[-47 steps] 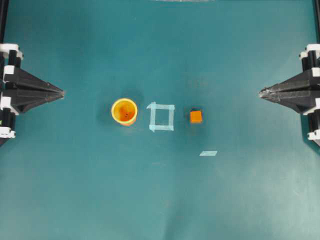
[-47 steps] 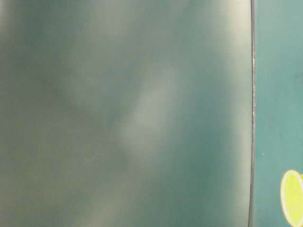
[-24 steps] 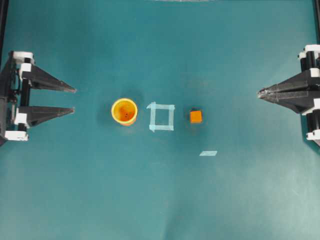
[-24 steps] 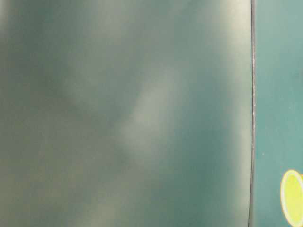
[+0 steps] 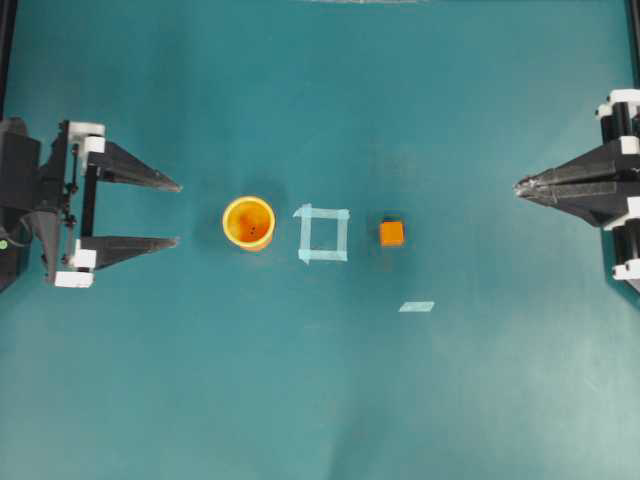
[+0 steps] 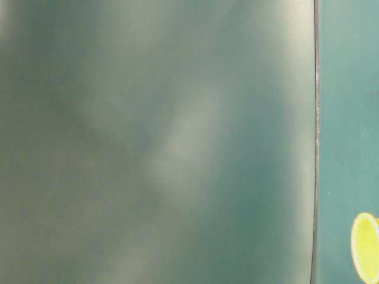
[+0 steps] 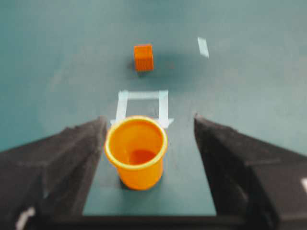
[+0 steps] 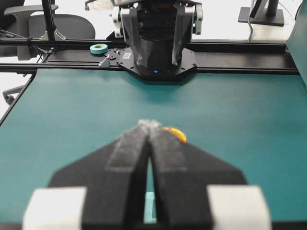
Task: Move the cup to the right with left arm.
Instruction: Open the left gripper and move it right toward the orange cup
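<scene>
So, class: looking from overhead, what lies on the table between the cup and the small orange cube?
A square outline of pale tape lies between the cup and the orange cube, touching neither. The overhead view shows this; so does the left wrist view.

Orange cube [image 5: 392, 234], tape square [image 5: 323, 234]

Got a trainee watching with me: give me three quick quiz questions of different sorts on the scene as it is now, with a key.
1. True or false: the left gripper has its fingers closed on the cup.
2. What lies between the cup and the orange cube: A) tape square, B) tape roll, C) nothing?
3. Which gripper is shut?

Key: 1. False; open, short of the cup. 2. A. 3. The right gripper.
</scene>
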`<state>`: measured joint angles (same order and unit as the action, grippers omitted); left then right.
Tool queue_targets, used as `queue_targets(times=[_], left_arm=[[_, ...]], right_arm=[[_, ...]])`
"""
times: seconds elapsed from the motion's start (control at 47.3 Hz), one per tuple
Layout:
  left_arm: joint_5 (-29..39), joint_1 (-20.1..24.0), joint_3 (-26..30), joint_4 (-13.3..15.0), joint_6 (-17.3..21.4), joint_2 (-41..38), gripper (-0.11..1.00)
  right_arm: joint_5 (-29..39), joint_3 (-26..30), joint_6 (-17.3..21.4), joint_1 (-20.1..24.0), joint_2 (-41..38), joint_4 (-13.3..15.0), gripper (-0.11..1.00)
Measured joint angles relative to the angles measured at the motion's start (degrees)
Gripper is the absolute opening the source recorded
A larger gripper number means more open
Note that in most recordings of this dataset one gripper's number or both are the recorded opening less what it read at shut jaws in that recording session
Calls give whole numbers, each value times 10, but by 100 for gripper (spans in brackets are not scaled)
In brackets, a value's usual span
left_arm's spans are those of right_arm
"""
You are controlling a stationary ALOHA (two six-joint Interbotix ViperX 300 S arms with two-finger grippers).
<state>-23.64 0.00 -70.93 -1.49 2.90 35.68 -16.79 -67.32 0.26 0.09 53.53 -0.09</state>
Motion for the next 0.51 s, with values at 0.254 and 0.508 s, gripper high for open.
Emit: queue_targets(times=[0.254, 0.508], left_arm=[[-83, 0, -20, 0, 0, -67, 73], [-171, 9, -29, 1, 0, -153, 73]], right_arm=[[0, 0, -1, 0, 2, 1, 1], [0, 0, -1, 0, 2, 1, 1]])
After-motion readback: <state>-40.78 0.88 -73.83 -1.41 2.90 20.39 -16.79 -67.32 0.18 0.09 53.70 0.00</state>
